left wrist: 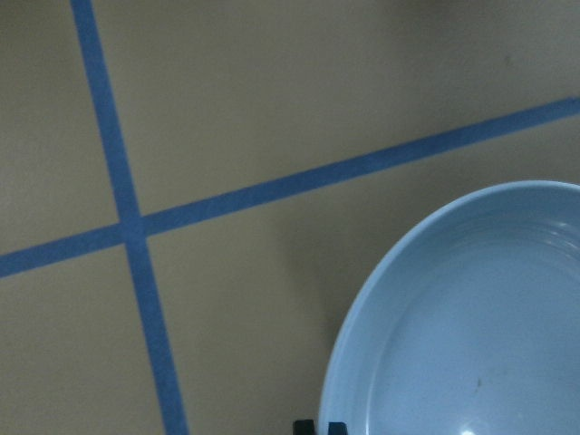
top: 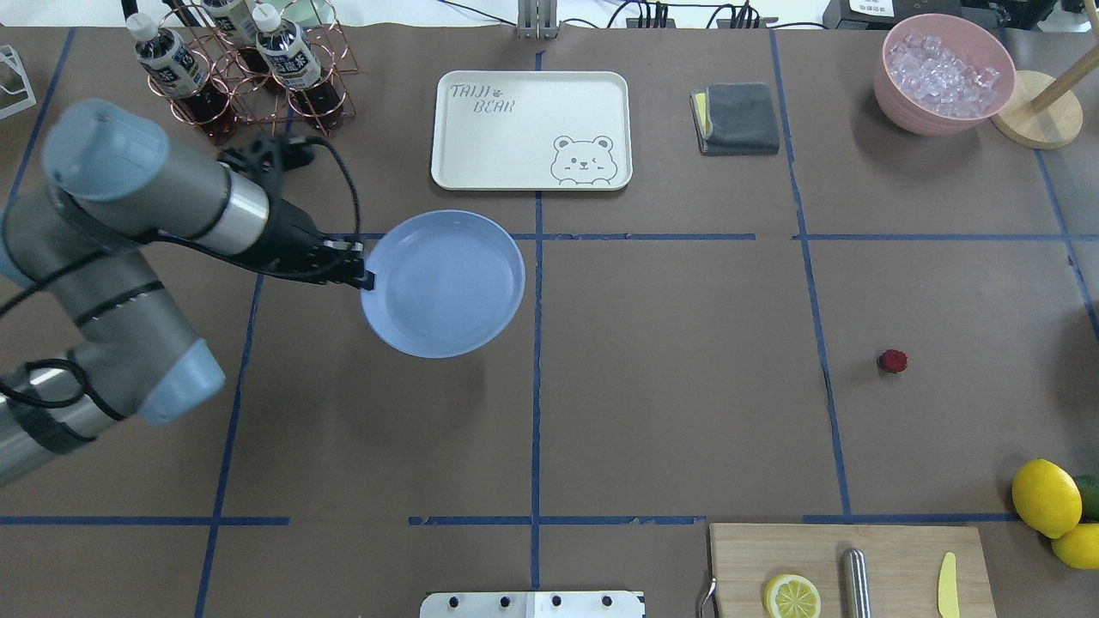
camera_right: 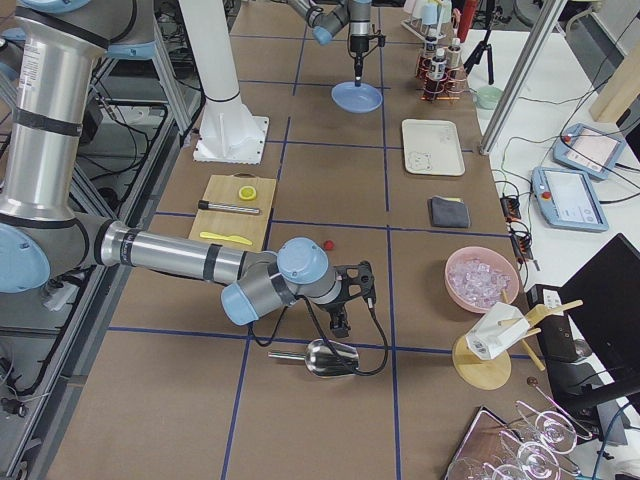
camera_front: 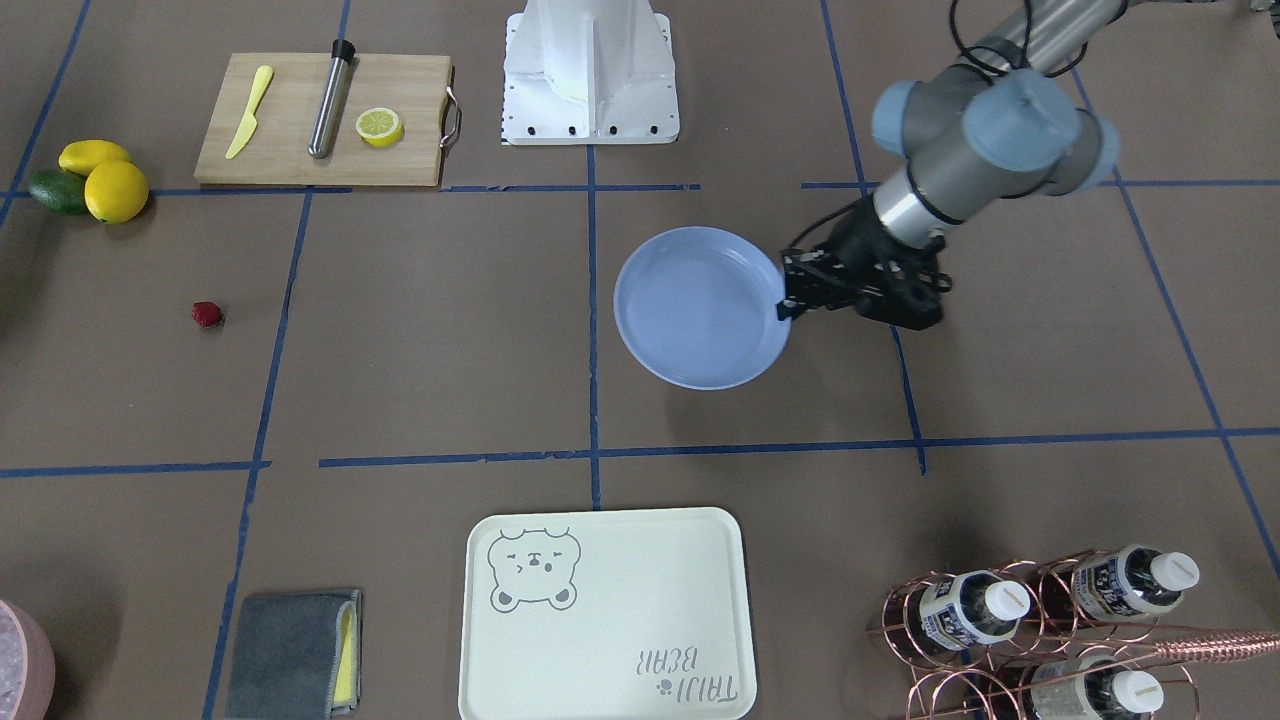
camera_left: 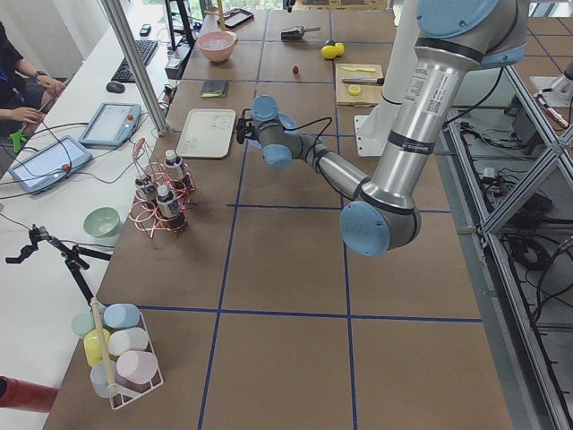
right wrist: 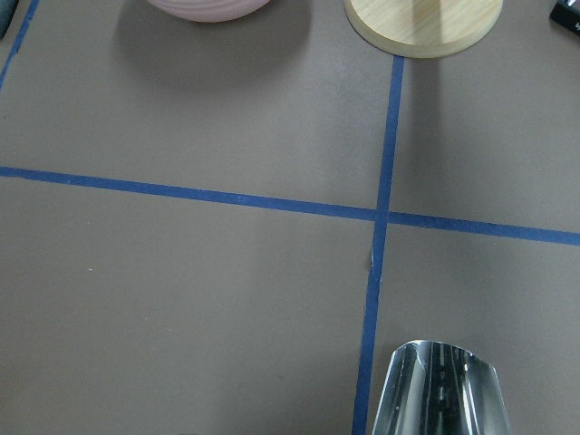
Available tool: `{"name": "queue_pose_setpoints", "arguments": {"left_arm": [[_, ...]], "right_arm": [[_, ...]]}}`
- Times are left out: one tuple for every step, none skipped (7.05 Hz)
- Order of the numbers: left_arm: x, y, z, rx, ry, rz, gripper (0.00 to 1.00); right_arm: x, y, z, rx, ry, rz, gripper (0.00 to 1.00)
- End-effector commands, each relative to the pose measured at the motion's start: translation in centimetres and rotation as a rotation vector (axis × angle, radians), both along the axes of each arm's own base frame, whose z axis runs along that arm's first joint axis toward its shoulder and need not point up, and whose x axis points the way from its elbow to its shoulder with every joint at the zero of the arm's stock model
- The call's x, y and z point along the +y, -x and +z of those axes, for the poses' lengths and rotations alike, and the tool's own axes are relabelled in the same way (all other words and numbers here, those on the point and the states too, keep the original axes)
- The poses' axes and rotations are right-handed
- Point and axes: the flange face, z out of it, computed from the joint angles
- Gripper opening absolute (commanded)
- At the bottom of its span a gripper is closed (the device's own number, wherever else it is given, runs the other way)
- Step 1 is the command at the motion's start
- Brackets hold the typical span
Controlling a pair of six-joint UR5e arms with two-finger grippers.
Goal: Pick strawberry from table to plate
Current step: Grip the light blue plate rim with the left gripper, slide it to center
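Note:
The strawberry (top: 893,360) lies alone on the brown table (top: 670,412), also seen as a small red berry (camera_front: 207,314) far from the plate. My left gripper (top: 365,275) is shut on the near rim of the light-blue plate (top: 446,283); the left wrist view shows that rim (left wrist: 362,326) right at the fingertips. The plate (camera_front: 695,310) holds nothing. My right gripper (camera_right: 340,322) hangs well above a metal scoop (camera_right: 328,358) near the strawberry (camera_right: 329,243). The scoop (right wrist: 441,390) shows at the bottom right of the right wrist view. That gripper is open.
A cream bear tray (top: 532,129), a grey cloth (top: 738,118), a pink bowl of ice (top: 943,73) and a copper bottle rack (top: 232,64) line the far side. A cutting board (top: 846,571) with a lemon half, and lemons (top: 1047,498), sit near right.

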Motion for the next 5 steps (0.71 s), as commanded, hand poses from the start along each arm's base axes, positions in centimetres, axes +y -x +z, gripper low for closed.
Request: {"name": "queue_pose_setpoints", "arguments": {"left_arm": [[4.7,-10.0,-1.9,-0.029,0.008,-0.012,0.00],[4.9,-11.1,-0.9,-0.049,0.010,-0.007,0.00],[4.7,-11.4,-0.6,-0.058,0.013,-0.006,0.00],[4.7,-11.5,-0.5,-0.059,0.012,-0.005,0.00],[4.6,-11.5,-0.4,-0.061,0.012,-0.005,0.00]], "right_arm": [[-0.1,0.0,0.0,0.001,0.000,0.002,1.00],[-0.1,0.0,-0.1,0.001,0.001,0.001,1.00],[-0.2,0.0,-0.4,-0.006,0.006,0.009,1.00],[-0.2,0.0,-0.4,-0.007,0.008,0.012,1.00],[-0.2,0.0,-0.5,-0.007,0.007,0.012,1.00]]}}
